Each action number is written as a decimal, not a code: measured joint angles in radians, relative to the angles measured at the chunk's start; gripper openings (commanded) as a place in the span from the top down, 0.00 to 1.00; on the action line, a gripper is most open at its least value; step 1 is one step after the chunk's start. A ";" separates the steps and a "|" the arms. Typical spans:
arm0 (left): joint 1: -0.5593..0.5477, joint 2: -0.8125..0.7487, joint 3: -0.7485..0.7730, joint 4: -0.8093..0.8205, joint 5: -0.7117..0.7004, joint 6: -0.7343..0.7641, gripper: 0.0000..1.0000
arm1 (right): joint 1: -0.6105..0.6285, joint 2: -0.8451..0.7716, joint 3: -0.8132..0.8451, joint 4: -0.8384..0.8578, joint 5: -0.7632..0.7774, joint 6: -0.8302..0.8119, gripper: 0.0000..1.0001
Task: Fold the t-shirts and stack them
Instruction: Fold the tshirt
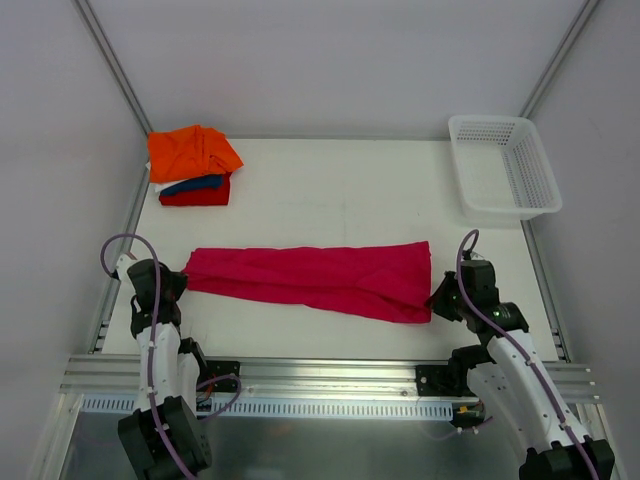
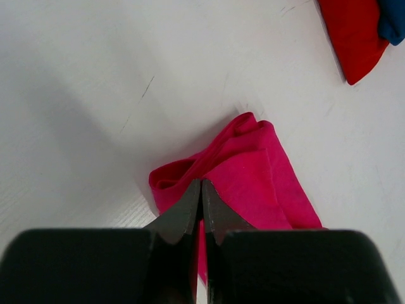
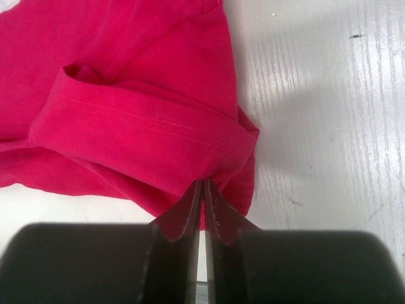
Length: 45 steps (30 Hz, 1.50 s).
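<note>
The left tool (image 2: 201, 190) was clamped shut on one end of the magenta t-shirt (image 1: 310, 275), and the right tool (image 3: 204, 188) pinched the other end. The shirt lay as a long band across the near desk (image 1: 330, 190), apparently folded lengthwise only. The folded pile (image 1: 190, 155) sat far left. Crosswise folds and stacking looked undone.

Bright, even, diffuse light fills the white enclosure (image 1: 300, 60), leaving only soft grey shadows on the table (image 3: 316, 126) beside the magenta-pink t-shirt (image 3: 139, 82). The cloth's stitching is sharp in the right wrist view, while the dark bodies of the left gripper (image 2: 201, 182) and right gripper (image 3: 202, 183) at the near edge are blurred.
</note>
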 measured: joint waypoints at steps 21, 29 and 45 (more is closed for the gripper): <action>0.000 -0.053 0.016 -0.012 0.016 0.022 0.53 | 0.005 0.013 0.053 0.000 -0.001 -0.005 0.72; 0.000 -0.063 0.114 -0.023 0.074 0.025 0.50 | 0.117 0.253 0.176 0.119 -0.004 -0.035 0.73; 0.000 0.119 0.161 0.056 0.253 0.075 0.48 | 0.256 0.779 0.288 0.399 -0.003 -0.043 0.70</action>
